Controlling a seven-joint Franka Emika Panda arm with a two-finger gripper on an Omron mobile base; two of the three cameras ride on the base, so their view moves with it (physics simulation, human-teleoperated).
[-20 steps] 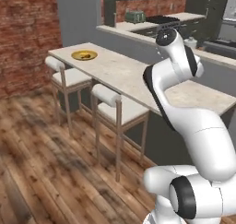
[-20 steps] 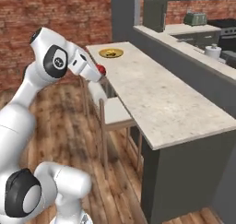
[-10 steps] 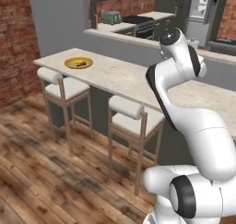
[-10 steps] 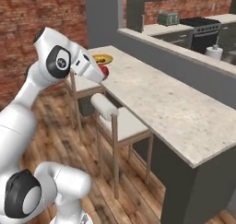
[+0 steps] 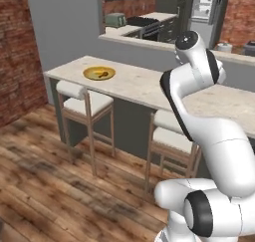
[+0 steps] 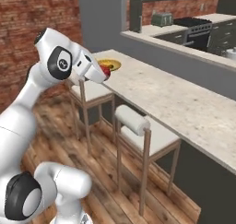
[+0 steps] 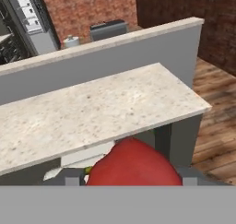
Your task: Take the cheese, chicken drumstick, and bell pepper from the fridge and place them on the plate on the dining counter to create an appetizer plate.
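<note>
Bell pepper: the dark-red bell pepper [image 7: 133, 163] sits between the gripper's fingers, low in the hand view; in the right base view the bell pepper [image 6: 105, 71] shows as a small red lump at the tip of the hand, in the air off the near edge of the dining counter, level with the plate.
Gripper: the gripper [image 6: 104, 73] is clamped around the bell pepper, jaws held fairly wide by its body; the grey finger pads [image 7: 69, 177] press its two sides.
Plate: the yellow-rimmed plate [image 5: 89, 70] lies on the dining counter near its brick-wall end; in the right base view the plate [image 6: 113, 62] is just behind the gripper, apart from it.
On the plate: small dark-brown pieces [image 5: 103, 75] lie toward its middle; which food they are cannot be told.
Dining counter: the beige speckled dining counter [image 5: 144, 86] runs long on a dark grey base, with a raised grey ledge [image 5: 149, 44] along its far side.
Stools: a white-cushioned stool [image 5: 82, 104] stands under the dining counter below the plate; a second stool [image 5: 172, 136] stands further along the same side.
Floor: wooden planks [image 5: 60, 186] lie on the near side of the dining counter.
Beyond the dining counter: a brick wall [image 6: 32, 25] stands past its plate end.
</note>
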